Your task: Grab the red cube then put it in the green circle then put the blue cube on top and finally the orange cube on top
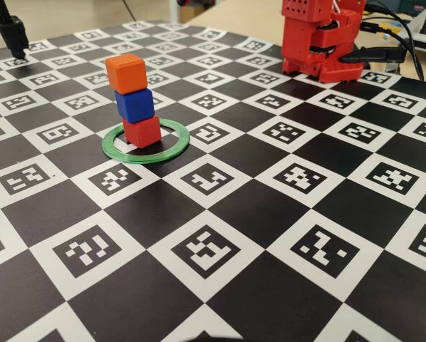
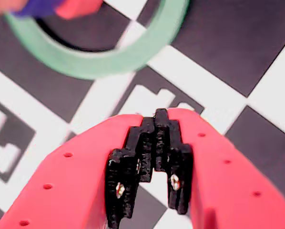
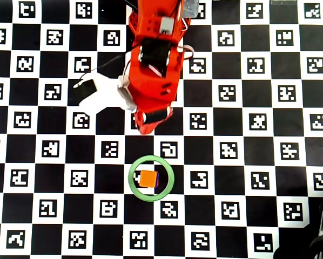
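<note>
Three cubes stand stacked inside the green circle (image 1: 149, 158): the red cube (image 1: 142, 132) at the bottom, the blue cube (image 1: 134, 105) on it, the orange cube (image 1: 126, 73) on top. From overhead only the orange cube (image 3: 147, 178) and a blue sliver show within the green circle (image 3: 150, 198). My gripper (image 3: 145, 127) is pulled back well clear of the stack, and the folded arm (image 1: 320, 43) sits at the far right. In the wrist view the gripper (image 2: 160, 114) is shut with nothing in it. The green circle (image 2: 109, 67) and blurred blue cube (image 2: 37, 7) and red cube (image 2: 78, 7) lie beyond it.
The board is a black-and-white checker mat (image 1: 270, 214) printed with marker tags. A black clamp or stand (image 1: 13, 35) rises at the far left corner. Cables (image 1: 405, 35) trail behind the arm at the right. A white part (image 3: 105, 94) juts from the arm's side.
</note>
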Tool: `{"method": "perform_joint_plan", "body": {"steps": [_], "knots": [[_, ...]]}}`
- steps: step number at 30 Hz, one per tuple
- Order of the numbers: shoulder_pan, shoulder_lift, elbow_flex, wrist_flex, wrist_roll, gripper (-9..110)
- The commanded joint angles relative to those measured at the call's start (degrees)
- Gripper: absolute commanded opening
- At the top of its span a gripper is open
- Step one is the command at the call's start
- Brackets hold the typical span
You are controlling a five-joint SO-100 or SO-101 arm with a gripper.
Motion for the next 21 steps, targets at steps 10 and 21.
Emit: {"method": "perform_joint_plan", "body": {"steps": [10,21], "knots": [[-8.0,26.6,29.6,-12.6,-19.0,-6],[-11.1,50.0,52.0,-9.4,-25.7,-6]]}}
